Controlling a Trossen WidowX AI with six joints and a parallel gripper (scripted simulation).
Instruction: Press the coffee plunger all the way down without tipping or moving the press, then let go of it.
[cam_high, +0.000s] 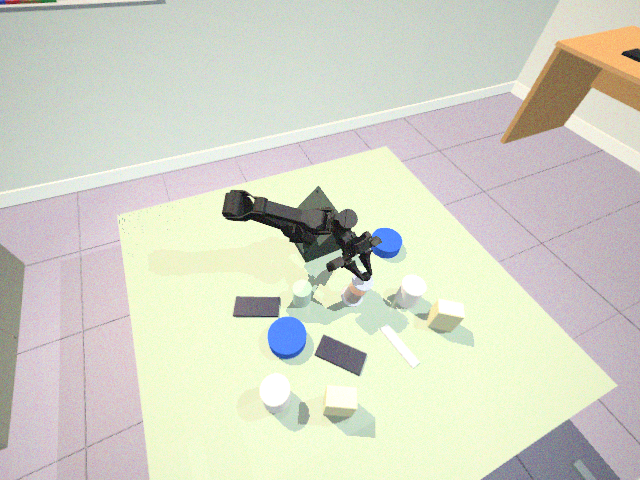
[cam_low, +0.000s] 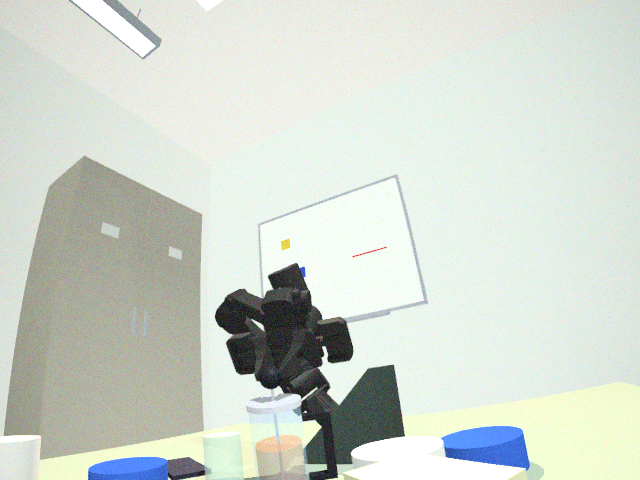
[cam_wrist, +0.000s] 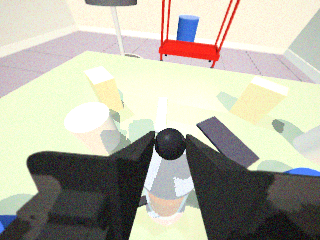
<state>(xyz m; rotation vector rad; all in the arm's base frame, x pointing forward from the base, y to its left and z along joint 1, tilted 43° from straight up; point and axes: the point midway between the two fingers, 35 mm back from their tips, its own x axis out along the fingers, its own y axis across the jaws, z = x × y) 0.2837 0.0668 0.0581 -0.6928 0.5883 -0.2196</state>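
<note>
The coffee press (cam_high: 354, 295) (cam_low: 276, 424) (cam_wrist: 167, 202) stands upright, a clear cylinder with a pale lid (cam_low: 273, 404) (cam_wrist: 171, 184) and an orange-brown layer low inside. My gripper (cam_high: 366, 275) (cam_low: 269, 380) (cam_wrist: 170, 136) is shut on the plunger's round black knob (cam_wrist: 170, 146), just above the lid. A short stretch of thin rod (cam_low: 272, 393) shows between the knob and the lid. In the top view the fingers hide the knob.
A pale green cylinder (cam_high: 301, 292) (cam_low: 222, 456) and a white cylinder (cam_high: 411, 290) (cam_wrist: 91, 125) stand on either side of the press. A white strip (cam_high: 399, 346), a dark slab (cam_high: 341, 354), blue discs (cam_high: 286, 336) (cam_high: 386, 242) and a cream block (cam_high: 445, 315) lie around.
</note>
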